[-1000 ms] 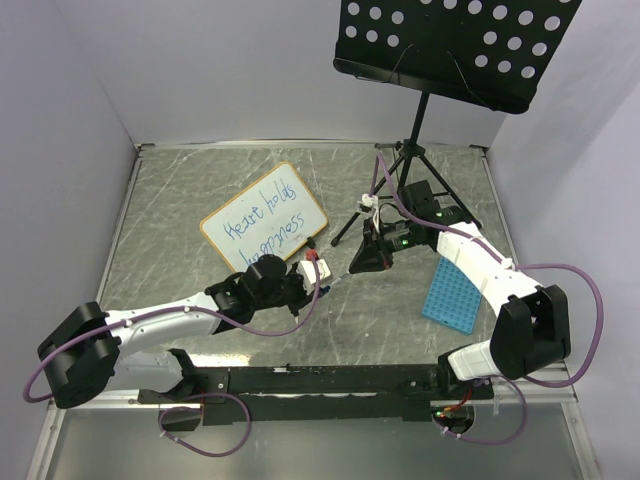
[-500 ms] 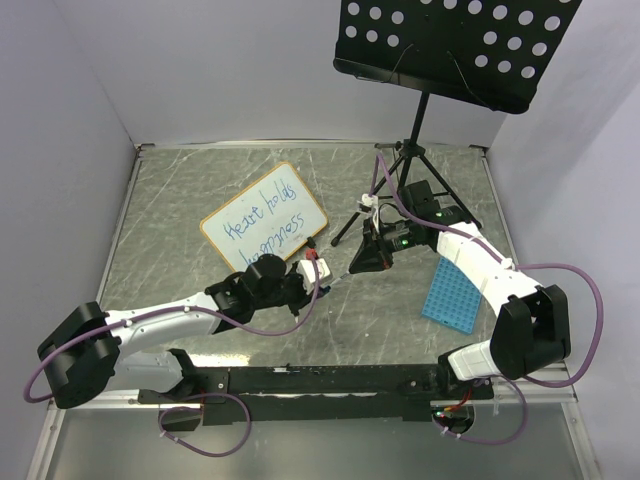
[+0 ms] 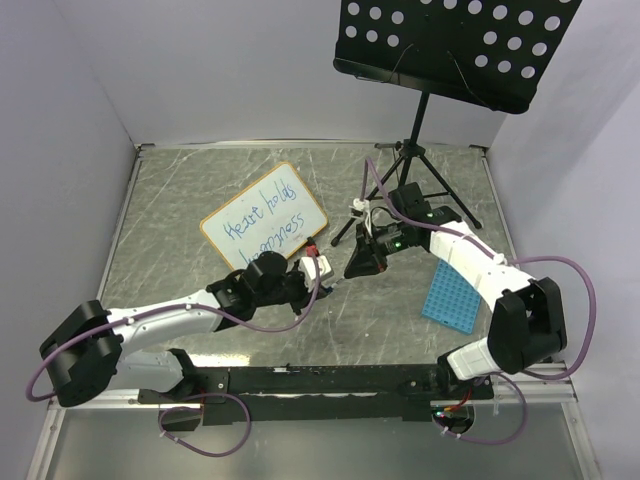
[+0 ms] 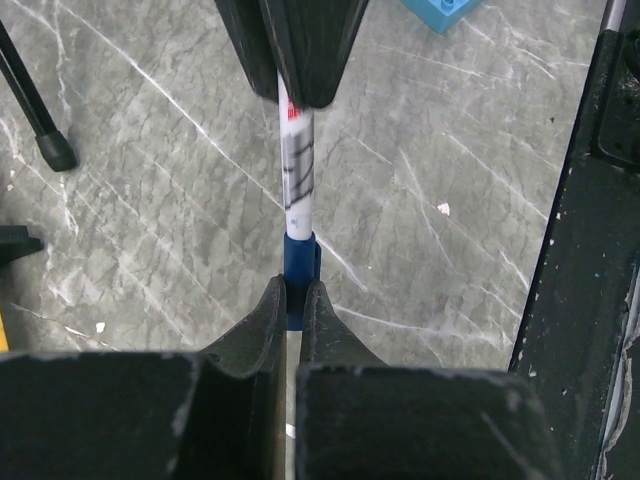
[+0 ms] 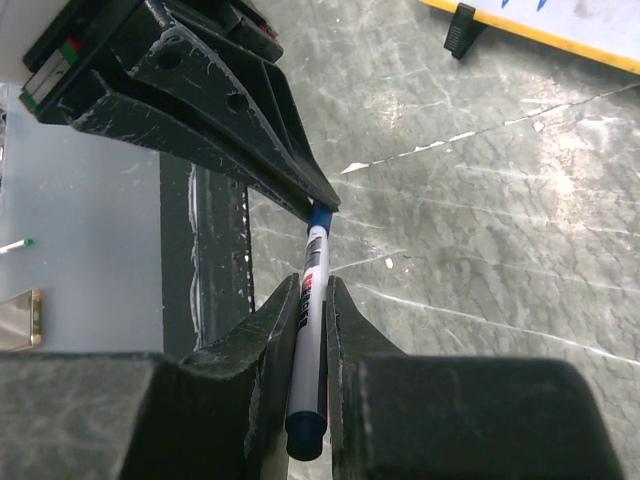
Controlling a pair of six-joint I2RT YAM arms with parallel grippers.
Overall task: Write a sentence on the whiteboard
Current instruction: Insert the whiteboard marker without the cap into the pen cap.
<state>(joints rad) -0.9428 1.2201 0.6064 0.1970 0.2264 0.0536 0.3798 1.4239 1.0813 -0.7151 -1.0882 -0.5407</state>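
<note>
The whiteboard (image 3: pixel 263 217) lies on the table at the middle left, with the sentence (image 3: pixel 265 222) on it in blue cursive, two lines; its edge and a black foot show in the right wrist view (image 5: pixel 560 25). A white marker (image 3: pixel 338 270) spans both grippers. My left gripper (image 3: pixel 326 271) is shut on its blue cap (image 4: pixel 299 262), as the left wrist view (image 4: pixel 296 292) shows. My right gripper (image 3: pixel 350 269) is shut on the marker's white barrel (image 5: pixel 312 290), its fingertips close to the left one's.
A blue square grid tray (image 3: pixel 452 295) lies at the right. A black perforated music stand (image 3: pixel 450 45) stands at the back, its tripod legs (image 3: pixel 400 190) spread beside the right arm. The black base rail (image 3: pixel 320 380) runs along the near edge.
My right gripper has moved left toward my left gripper, shortening the stretch of marker showing between them. The left arm has barely moved.
</note>
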